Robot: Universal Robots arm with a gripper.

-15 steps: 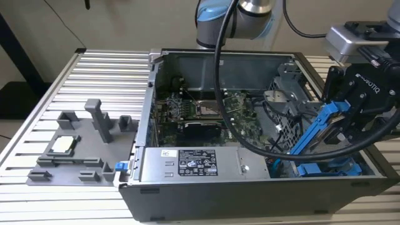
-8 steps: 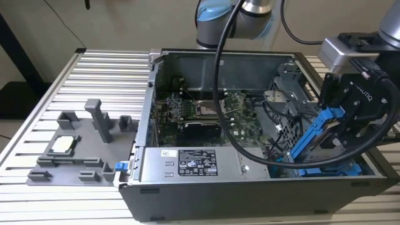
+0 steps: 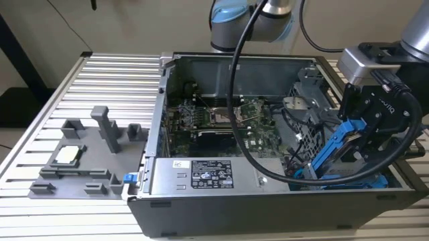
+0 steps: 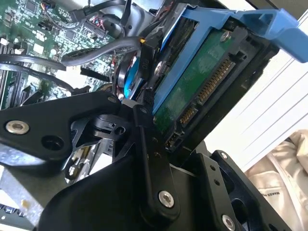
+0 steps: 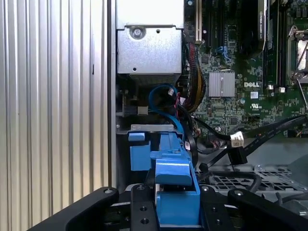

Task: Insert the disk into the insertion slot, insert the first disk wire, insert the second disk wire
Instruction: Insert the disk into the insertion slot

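An aluminium-slatted desk (image 3: 100, 75) carries an open computer case (image 3: 221, 216) lying on its side at the centre of the exterior view. Its green motherboard (image 3: 214, 120) faces up. A grey power-supply box (image 3: 168, 178) sits along the case's 6 o'clock wall. At 9 o'clock on the desk stands a grey fixture tray (image 3: 74, 165), well apart from the work.

At about 4 o'clock my pincer (image 3: 358, 135) is closed on the disk (image 3: 333, 150), clamping the blue carrier frame from both sides. I hold the disk steeply tilted, low end down into the case's corner and high end up toward 2 o'clock. I judge the tilt lets the carrier's leading end meet the bay's mouth.

The insertion slot (image 3: 365, 182) lies just beneath the disk at 5 o'clock, its blue trim showing. The disk looks not yet seated, since most of it stands above the case's rim.

In the second wrist view the disk's connector edge (image 4: 211, 82), with its gold contacts, points away from the slot. That probably leaves it reachable for the wires.

In the first wrist view a black cable plug with a white tag (image 5: 237, 147) lies loose over the motherboard, unconnected.
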